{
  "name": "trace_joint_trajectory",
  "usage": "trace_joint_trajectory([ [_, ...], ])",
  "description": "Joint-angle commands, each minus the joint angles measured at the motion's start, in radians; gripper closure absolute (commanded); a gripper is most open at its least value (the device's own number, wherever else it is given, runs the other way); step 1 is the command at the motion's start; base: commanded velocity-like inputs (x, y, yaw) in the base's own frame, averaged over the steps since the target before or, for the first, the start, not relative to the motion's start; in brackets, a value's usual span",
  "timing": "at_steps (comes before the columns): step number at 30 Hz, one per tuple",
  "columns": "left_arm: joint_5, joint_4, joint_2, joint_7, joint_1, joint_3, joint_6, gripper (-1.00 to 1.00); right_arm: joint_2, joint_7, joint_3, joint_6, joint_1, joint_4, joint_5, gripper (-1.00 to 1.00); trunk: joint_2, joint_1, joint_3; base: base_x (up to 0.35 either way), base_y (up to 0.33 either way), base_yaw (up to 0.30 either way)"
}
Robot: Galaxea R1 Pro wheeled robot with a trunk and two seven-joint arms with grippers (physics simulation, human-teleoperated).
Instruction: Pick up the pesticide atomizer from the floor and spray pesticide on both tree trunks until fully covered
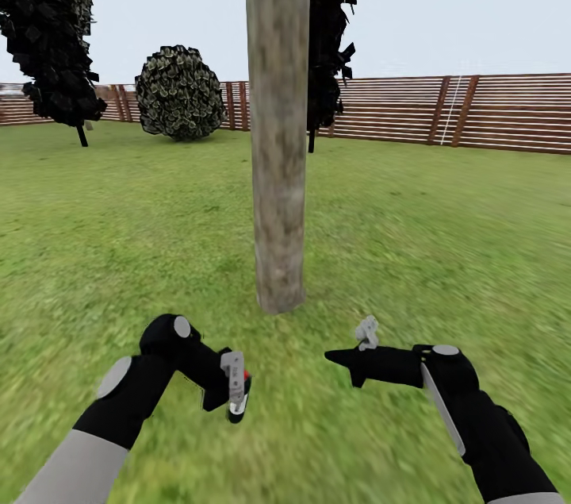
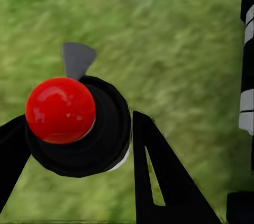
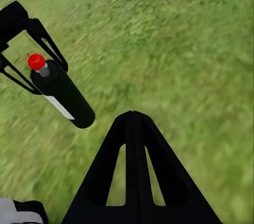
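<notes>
The pesticide atomizer [image 1: 238, 391], a small black bottle with a pale label and a red round cap, sits gripped in the jaws of the left gripper [image 1: 231, 385], held low above the blurry green grass floor [image 1: 119, 250]. In the left wrist view the red cap [image 2: 60, 109] faces the camera, with 2 black fingers [image 2: 159, 181] pressed against the bottle's sides. The right wrist view shows the bottle [image 3: 62, 95] hanging between the left arm's black fingers. The right gripper [image 1: 342, 359] points toward the left arm, empty, its 2 fingers drawn together to 1 tip. Just ahead, between both arms, stands the thick beige-grey mottled tree trunk [image 1: 277, 123]. Behind it runs a brown slatted wooden fence [image 1: 476, 111], with a round dark bush [image 1: 180, 93] near it.
</notes>
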Motion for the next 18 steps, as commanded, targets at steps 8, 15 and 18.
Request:
trace_joint_trajectory([
  [8,-0.070,0.001,-0.055,0.000,-0.021,-0.005,0.000,1.00,0.026,0.001,0.012,0.000,-0.006,-0.002,0.000,1.00,0.000,0.000,0.000,0.000,0.000,0.000],
  [15,-0.073,0.003,-0.078,0.000,-0.049,-0.009,0.002,1.00,0.038,0.001,0.019,0.000,-0.022,-0.012,0.000,1.00,0.000,0.000,0.000,0.000,0.000,0.000],
  [18,-0.073,0.003,-0.087,0.000,-0.056,-0.010,0.002,1.00,0.040,0.001,0.065,0.000,-0.024,-0.016,0.000,1.00,0.000,0.000,0.000,0.000,0.000,0.000],
])
